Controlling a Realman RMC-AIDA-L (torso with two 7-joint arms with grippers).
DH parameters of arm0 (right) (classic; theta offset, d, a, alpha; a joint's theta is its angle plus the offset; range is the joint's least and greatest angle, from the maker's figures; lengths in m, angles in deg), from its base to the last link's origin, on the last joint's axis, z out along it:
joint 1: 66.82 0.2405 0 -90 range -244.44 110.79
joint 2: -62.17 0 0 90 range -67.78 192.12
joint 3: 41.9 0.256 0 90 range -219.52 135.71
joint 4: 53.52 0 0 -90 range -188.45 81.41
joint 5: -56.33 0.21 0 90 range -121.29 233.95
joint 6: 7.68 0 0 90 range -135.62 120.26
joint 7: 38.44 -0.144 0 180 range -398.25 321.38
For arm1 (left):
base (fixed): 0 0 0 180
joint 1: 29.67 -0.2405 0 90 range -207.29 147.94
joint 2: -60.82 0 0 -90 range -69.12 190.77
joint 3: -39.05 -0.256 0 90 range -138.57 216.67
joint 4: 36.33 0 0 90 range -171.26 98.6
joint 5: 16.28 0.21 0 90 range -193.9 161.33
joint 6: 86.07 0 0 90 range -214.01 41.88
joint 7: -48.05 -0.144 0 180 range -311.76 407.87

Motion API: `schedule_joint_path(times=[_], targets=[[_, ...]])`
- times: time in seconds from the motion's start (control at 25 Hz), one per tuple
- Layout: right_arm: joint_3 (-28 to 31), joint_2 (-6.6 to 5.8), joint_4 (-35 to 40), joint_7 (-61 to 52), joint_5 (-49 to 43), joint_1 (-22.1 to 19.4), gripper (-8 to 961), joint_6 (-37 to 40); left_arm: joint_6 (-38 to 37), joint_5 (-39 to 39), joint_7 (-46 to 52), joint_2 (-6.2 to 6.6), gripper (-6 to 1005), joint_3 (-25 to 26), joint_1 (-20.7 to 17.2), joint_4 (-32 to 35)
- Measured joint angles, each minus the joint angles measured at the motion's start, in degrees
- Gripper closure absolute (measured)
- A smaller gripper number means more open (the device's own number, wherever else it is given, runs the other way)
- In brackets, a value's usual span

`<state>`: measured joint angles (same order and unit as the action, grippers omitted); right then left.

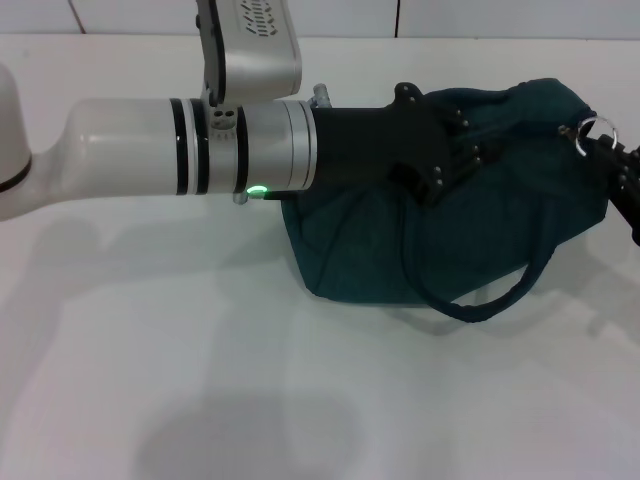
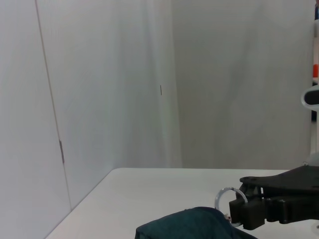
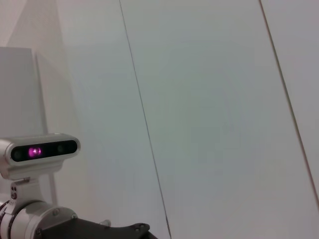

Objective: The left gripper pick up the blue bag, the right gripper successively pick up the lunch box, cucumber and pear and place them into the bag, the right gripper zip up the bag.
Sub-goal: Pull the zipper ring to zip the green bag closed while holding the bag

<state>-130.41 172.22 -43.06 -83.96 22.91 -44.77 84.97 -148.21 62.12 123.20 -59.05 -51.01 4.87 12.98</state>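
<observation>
The blue bag [image 1: 470, 230] lies on the white table [image 1: 200, 380], its top drawn together, one loop handle [image 1: 490, 300] hanging down its front. My left gripper [image 1: 468, 150] reaches across from the left and is shut on the bag's top edge. My right gripper [image 1: 618, 170] is at the right edge of the head view, shut on the metal ring pull [image 1: 597, 130] of the zipper at the bag's right end. The left wrist view shows that gripper [image 2: 239, 209] pinching the ring [image 2: 225, 196] above the bag [image 2: 189, 224]. The lunch box, cucumber and pear are out of view.
The left arm's silver-white forearm [image 1: 200, 150] spans the table's left half, its green light [image 1: 258, 190] lit. A white panelled wall [image 2: 149, 84] stands behind the table. The right wrist view shows only that wall and the left arm's wrist camera [image 3: 40, 152].
</observation>
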Motion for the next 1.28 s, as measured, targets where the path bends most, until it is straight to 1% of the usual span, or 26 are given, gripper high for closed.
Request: schedule_joint_path(times=[0.48,0.8,0.96,1.12,1.28], targets=[[0.68,0.04,0.0,-0.42,-0.24,0.72,793,-2.58,0.0,0.0,0.0,0.0,918,0.01,0.0,0.0],[0.04,0.14,0.06,-0.56,-2.19,0.89,792,-2.28,0.08,0.0,-0.02,0.0,918,0.14,0.0,0.0],[0.01,0.16,0.09,-1.14,-3.17,0.8,791,-0.94,0.14,0.0,-0.22,-0.07,918,0.16,0.0,0.0],[0.34,-0.15,0.1,-1.34,-3.38,0.01,787,0.57,0.18,-0.01,-0.45,-0.09,918,0.16,0.0,0.0],[0.43,-0.28,0.02,-1.77,-3.38,-0.2,728,0.31,0.19,-0.01,-0.45,-0.09,918,0.13,0.02,0.01]])
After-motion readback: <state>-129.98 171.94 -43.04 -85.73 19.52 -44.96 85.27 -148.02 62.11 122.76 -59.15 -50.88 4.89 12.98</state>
